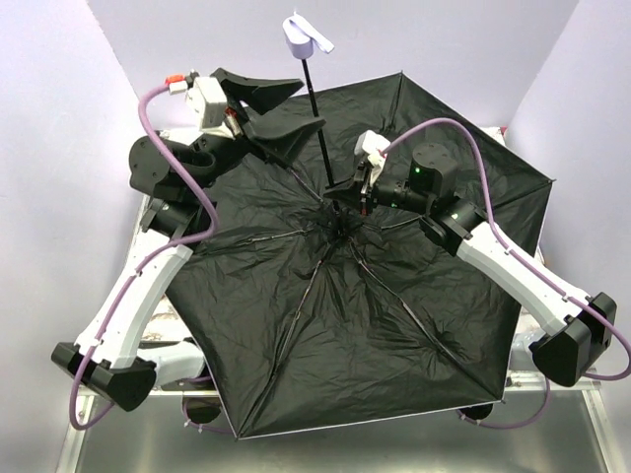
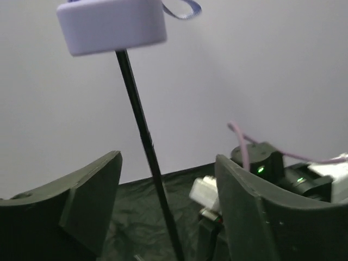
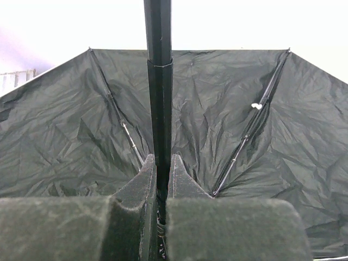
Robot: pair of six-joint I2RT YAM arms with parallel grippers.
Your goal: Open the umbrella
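Top external: the compact folding umbrella [image 1: 325, 325] lies fully spread on the grey metal bench [image 1: 394, 448], covering most of it, black crinkled lining facing up. Thin ribs [image 1: 306, 286] radiate from the central hub. A thin black shaft [image 1: 317, 118] rises from the hub, leaning toward the far wall, and ends in a small pale lavender handle [image 1: 299, 34]. The left gripper [image 1: 286, 110], with black wedge-shaped fingers, sits at the upper shaft, jaws spread wide. The right gripper [image 1: 360, 192] is down at the hub; its jaw state is not readable here. Purple cables [image 1: 158, 108] run along both white arms.

Left wrist: shows what the overhead view does not. The shaft passes through the gap between the two matte black fingers [image 2: 87, 196] and touches neither; the jaws hold nothing. The handle appears from below as a rounded block with a lavender strap loop [image 2: 182, 8] at its top. The right arm's black wrist [image 2: 261, 163], with a green light, stands behind.

Right wrist: only this view settles the right jaws. They are closed on the shaft, rough foam-textured pads [image 3: 136, 190] pressed against either side, low on it. A stepped telescoping joint shows on the shaft above the grip. The lining is heavily wrinkled; jointed ribs run out to the canopy corners.
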